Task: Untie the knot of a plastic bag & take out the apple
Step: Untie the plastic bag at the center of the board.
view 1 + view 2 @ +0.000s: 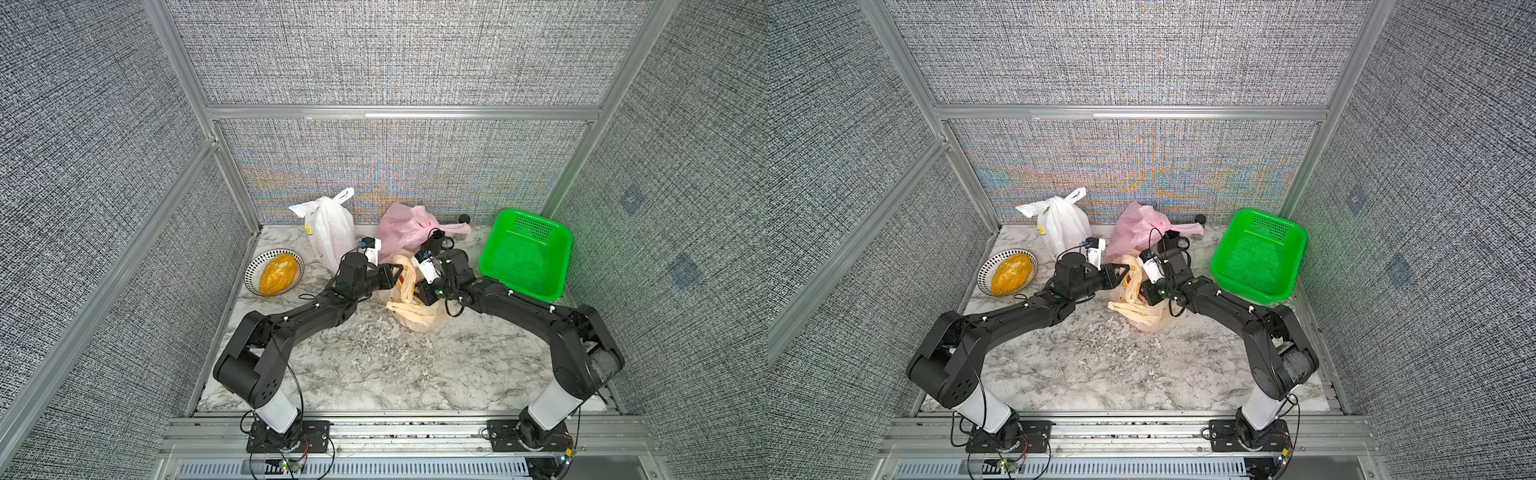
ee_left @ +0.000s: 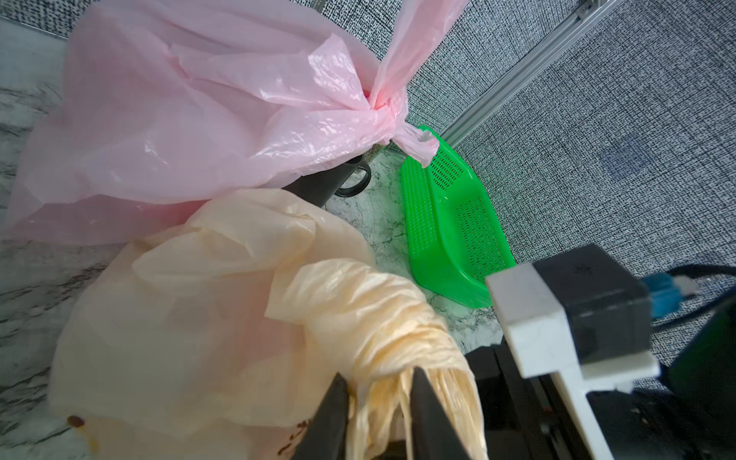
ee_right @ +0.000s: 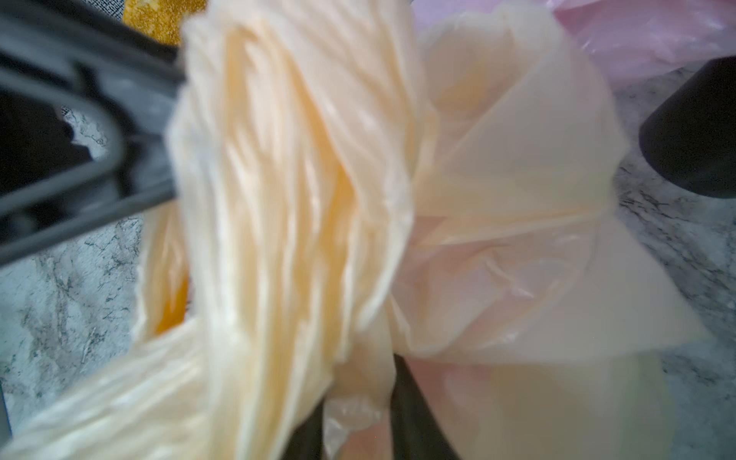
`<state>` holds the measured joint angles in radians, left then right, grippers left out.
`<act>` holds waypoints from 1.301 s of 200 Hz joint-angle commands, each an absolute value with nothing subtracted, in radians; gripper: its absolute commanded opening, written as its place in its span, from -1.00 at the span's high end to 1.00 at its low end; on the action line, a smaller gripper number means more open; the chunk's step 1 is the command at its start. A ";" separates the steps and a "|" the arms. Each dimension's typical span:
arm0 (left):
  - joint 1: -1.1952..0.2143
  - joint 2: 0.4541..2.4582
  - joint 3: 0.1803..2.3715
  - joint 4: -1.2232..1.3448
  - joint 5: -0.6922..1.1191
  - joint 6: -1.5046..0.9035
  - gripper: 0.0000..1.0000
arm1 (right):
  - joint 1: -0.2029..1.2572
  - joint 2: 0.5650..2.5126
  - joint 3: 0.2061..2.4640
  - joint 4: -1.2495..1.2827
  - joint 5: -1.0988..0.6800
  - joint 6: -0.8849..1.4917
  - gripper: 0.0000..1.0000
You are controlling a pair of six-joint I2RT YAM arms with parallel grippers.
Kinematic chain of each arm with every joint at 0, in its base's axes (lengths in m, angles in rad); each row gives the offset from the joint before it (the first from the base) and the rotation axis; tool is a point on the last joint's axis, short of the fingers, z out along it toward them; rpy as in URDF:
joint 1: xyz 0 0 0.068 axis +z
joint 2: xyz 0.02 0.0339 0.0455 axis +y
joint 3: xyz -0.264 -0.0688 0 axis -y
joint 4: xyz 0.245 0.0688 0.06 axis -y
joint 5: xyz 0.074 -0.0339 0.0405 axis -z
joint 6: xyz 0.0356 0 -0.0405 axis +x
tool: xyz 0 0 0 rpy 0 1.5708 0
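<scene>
Marble bench (image 1: pixel 395 365), read from its left edge to its right edge.

(a) Near the left edge, a patterned bowl (image 1: pixel 254 262) is holding a yellow oval lump (image 1: pixel 276 274).

(b) A knotted white bag (image 1: pixel 330 232) is standing upright at the far edge, left of the middle.

(c) My left tool (image 2: pixel 378 382) is reaching in from the left. Its jaws are standing apart, and one twisted handle of the cream bag (image 1: pixel 409 313) is running between them. Whether they are pressing on the handle, I cannot tell.

(d) The cream bag, the task's own thing, is lying in the middle of the bench, between my two tools and just in front of the pink bag (image 1: pixel 405 230). One handle is rising as a ropy strand, and a second is trailing flat toward the near edge. The bag's film is hiding the apple in every view.

(e) My right tool (image 3: pixel 358 398) is coming in from the right, and its jaws are pinching together on a fold of the cream bag's film. The right wrist view is blurring here.

(f) The pink bag is sitting knotted at the far edge, touching the cream bag. A black cup (image 1: pixel 435 241) is standing just beside it.

(g) A green mesh basket (image 1: pixel 519 266) is resting tilted in the far right corner.
</scene>
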<state>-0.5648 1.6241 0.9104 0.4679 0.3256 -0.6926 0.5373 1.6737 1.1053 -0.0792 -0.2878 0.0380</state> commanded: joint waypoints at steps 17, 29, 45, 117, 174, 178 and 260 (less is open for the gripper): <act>-0.565 1.555 0.848 0.428 0.309 -0.697 -0.06 | 0.540 1.642 1.089 -0.036 -0.282 0.080 1.00; -0.565 1.523 0.816 0.402 0.289 -0.707 -0.12 | 0.540 1.628 1.074 -0.021 -0.283 0.095 1.00; -0.566 1.489 0.780 0.372 0.273 -0.718 -0.17 | 0.543 1.612 1.062 -0.006 -0.283 0.113 1.00; -0.601 1.546 0.846 0.314 0.276 -0.711 -0.22 | 0.580 1.605 1.055 0.000 -0.252 0.124 1.00; -0.601 1.689 1.020 -0.094 0.085 -0.732 0.97 | 0.553 1.564 1.056 -0.078 -0.183 0.158 1.00; -0.599 1.689 1.028 -0.120 0.069 -0.726 1.00 | 0.546 1.560 1.056 -0.089 -0.177 0.163 1.00; -0.472 1.458 0.931 -0.372 -0.077 -0.656 1.00 | 0.271 1.517 0.993 -0.250 -0.132 0.233 1.00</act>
<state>-0.4980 1.5093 0.9653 -0.2810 -0.0269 -0.6758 0.3122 1.5074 1.0042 -0.1925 -0.1574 0.2134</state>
